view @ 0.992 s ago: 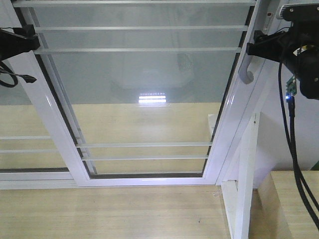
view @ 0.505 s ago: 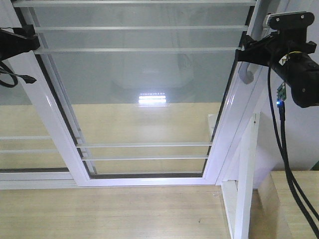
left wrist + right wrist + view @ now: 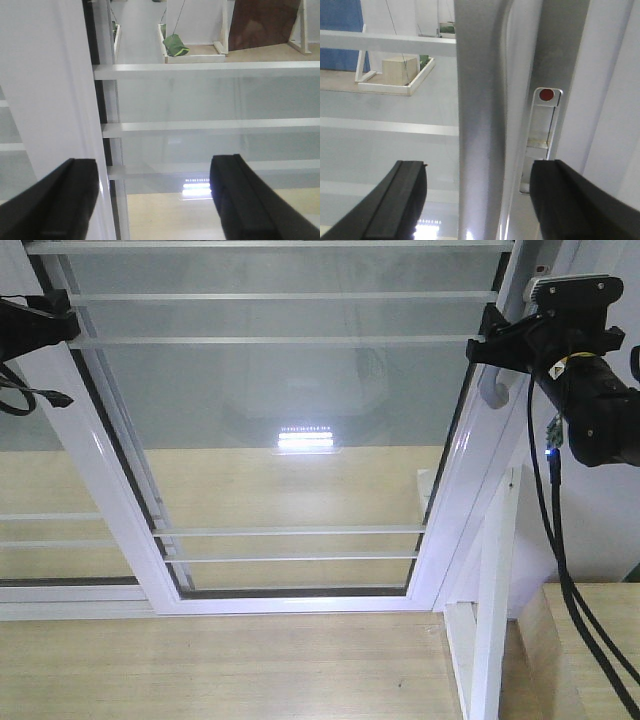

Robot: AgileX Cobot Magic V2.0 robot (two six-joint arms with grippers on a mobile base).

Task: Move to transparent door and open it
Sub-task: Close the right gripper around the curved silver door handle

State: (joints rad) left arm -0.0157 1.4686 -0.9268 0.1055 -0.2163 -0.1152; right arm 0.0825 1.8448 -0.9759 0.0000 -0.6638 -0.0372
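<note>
Transparent door — clear glass crossed by thin white bars, framed in glossy white — is shown directly ahead. Its curved grey handle is straddled, ungripped, by the spread right pincer; the left pincer is held spread too.

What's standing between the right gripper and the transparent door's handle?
Nothing visible. In the right wrist view the right gripper is open, one finger on either side of the handle, with only the handle in the gap. The front view shows it at the stile of the transparent door.
</note>
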